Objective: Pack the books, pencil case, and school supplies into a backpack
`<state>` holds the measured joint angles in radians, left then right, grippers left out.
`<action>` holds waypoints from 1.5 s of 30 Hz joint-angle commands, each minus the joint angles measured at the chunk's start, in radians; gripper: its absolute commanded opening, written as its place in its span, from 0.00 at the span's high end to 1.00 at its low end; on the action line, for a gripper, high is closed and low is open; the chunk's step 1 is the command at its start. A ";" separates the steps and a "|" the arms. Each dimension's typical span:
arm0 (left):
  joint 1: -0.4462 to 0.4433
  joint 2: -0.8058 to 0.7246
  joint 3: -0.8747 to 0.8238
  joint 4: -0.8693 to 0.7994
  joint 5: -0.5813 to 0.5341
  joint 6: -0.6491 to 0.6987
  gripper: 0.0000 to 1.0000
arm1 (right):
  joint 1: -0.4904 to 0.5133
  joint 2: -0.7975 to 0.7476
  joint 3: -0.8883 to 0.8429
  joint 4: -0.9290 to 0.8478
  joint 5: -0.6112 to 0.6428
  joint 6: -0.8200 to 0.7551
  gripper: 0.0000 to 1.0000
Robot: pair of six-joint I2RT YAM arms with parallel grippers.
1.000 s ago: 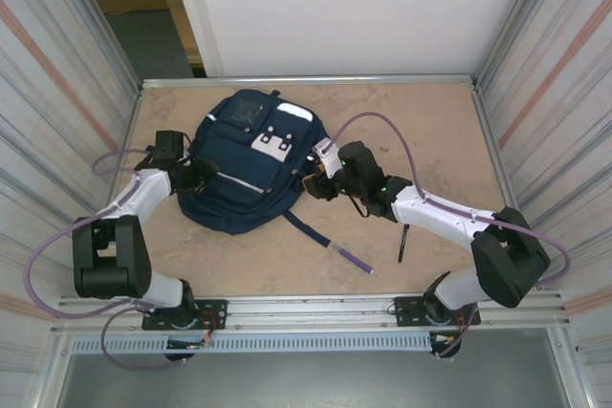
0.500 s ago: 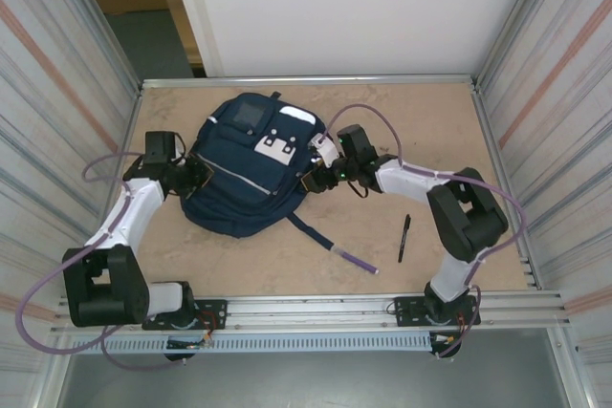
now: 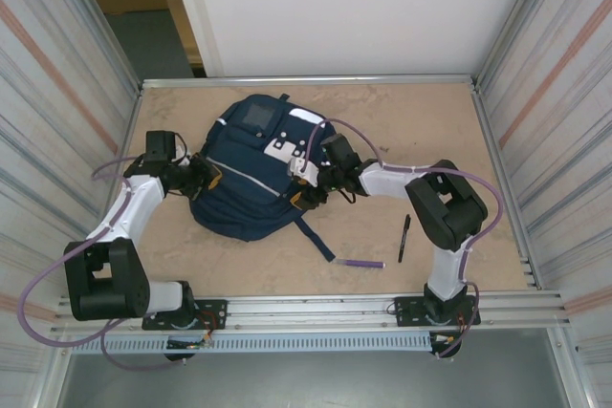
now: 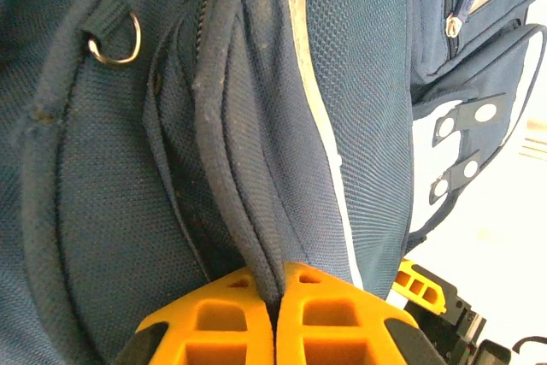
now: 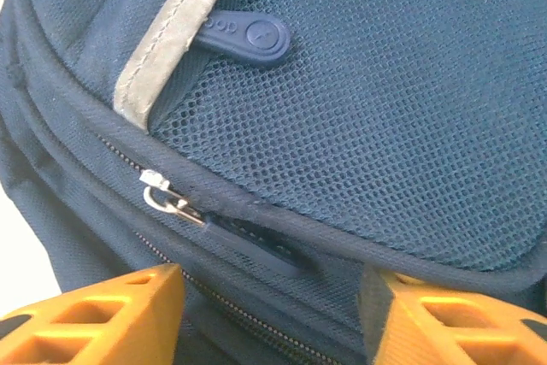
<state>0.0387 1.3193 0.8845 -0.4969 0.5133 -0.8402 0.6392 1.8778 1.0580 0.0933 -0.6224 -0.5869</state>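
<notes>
The navy backpack (image 3: 251,171) lies flat on the table, left of middle. My left gripper (image 3: 203,177) is at its left edge, shut on a piped seam fold of the backpack (image 4: 248,168) just past the fingertips (image 4: 278,284). My right gripper (image 3: 304,194) is on the bag's right side. It is open, its orange fingers (image 5: 128,314) straddling a zipper slider (image 5: 161,192) and its dark rubber pull tab (image 5: 256,244) without touching them. A black pen (image 3: 404,238) and a purple pen (image 3: 361,263) lie on the table to the right. The books and the pencil case are out of view.
A dark strap (image 3: 316,238) trails from the bag toward the near edge, ending close to the purple pen. Metal walls close in the table on both sides (image 3: 497,140). A metal D-ring (image 4: 115,40) hangs on the bag near my left fingers.
My left gripper closed on the seam. The right arm moved slightly left and lower at the bag. The backpack shifted right and the purple pen turned to lie sideways.
</notes>
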 commanded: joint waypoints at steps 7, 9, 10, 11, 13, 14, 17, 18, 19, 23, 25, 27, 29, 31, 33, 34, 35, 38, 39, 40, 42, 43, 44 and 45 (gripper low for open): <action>-0.005 -0.015 -0.031 0.068 0.129 -0.062 1.00 | 0.019 -0.052 -0.100 0.181 -0.055 0.003 0.69; -0.006 -0.019 -0.041 0.081 0.123 -0.079 1.00 | 0.032 -0.063 -0.105 0.169 -0.045 -0.004 0.79; -0.006 -0.022 -0.048 0.093 0.121 -0.094 1.00 | 0.043 -0.071 -0.108 0.154 -0.039 -0.012 0.83; -0.006 -0.025 -0.054 0.102 0.117 -0.104 1.00 | 0.051 -0.077 -0.111 0.147 -0.030 -0.015 0.86; -0.010 -0.035 -0.067 0.118 0.094 -0.120 1.00 | 0.076 -0.090 -0.126 0.143 -0.009 -0.014 0.89; -0.014 -0.039 -0.076 0.126 0.080 -0.131 1.00 | 0.081 -0.093 -0.128 0.135 -0.006 -0.015 0.92; -0.024 -0.054 -0.123 0.187 0.058 -0.199 1.00 | 0.093 -0.111 -0.130 0.083 -0.018 -0.016 0.98; -0.029 -0.055 -0.139 0.212 0.053 -0.222 1.00 | 0.094 -0.115 -0.131 0.067 -0.030 -0.016 0.98; -0.037 -0.053 -0.145 0.226 0.045 -0.232 1.00 | 0.094 -0.118 -0.129 0.049 -0.048 -0.016 0.97; -0.071 -0.031 -0.146 0.252 0.031 -0.256 1.00 | 0.120 -0.109 -0.102 0.023 -0.084 0.020 0.97; -0.096 -0.024 -0.147 0.273 0.026 -0.273 1.00 | 0.139 -0.097 -0.095 0.046 -0.084 0.055 0.98; -0.116 -0.021 -0.142 0.276 0.011 -0.278 1.00 | 0.158 -0.078 -0.087 0.068 -0.076 0.086 1.00; -0.127 -0.026 -0.144 0.276 -0.004 -0.295 1.00 | 0.169 -0.064 -0.069 0.050 -0.073 0.107 1.00; -0.136 -0.034 -0.147 0.274 -0.022 -0.309 1.00 | 0.179 -0.061 -0.060 0.031 -0.080 0.121 1.00; -0.146 -0.042 -0.147 0.266 -0.047 -0.310 1.00 | 0.191 -0.055 -0.051 0.014 -0.085 0.127 1.00; -0.148 -0.043 -0.148 0.263 -0.057 -0.311 1.00 | 0.196 -0.051 -0.038 -0.008 -0.087 0.128 1.00; -0.148 -0.046 -0.152 0.265 -0.066 -0.316 1.00 | 0.200 -0.048 -0.022 -0.041 -0.102 0.121 1.00; -0.148 -0.041 -0.165 0.286 -0.079 -0.331 1.00 | 0.190 -0.036 0.019 -0.147 -0.193 0.083 1.00; -0.146 -0.032 -0.161 0.291 -0.077 -0.323 1.00 | 0.181 -0.027 0.027 -0.161 -0.213 0.083 1.00; -0.143 -0.022 -0.154 0.297 -0.068 -0.309 1.00 | 0.173 -0.021 0.032 -0.164 -0.221 0.085 0.99; -0.134 -0.004 -0.135 0.300 -0.038 -0.258 0.86 | 0.158 -0.013 0.042 -0.178 -0.212 0.087 0.90; -0.131 -0.001 -0.124 0.292 -0.023 -0.240 0.74 | 0.151 -0.018 0.044 -0.189 -0.205 0.084 0.86; -0.130 -0.004 -0.109 0.278 -0.008 -0.204 0.65 | 0.143 -0.026 0.041 -0.192 -0.198 0.076 0.83; -0.131 -0.014 -0.080 0.225 -0.011 -0.158 0.60 | 0.137 -0.042 0.032 -0.192 -0.195 0.064 0.81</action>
<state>-0.0837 1.3094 0.7456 -0.2184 0.4191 -1.0927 0.7906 1.8511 1.0550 -0.1009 -0.7727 -0.4911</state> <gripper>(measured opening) 0.367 0.179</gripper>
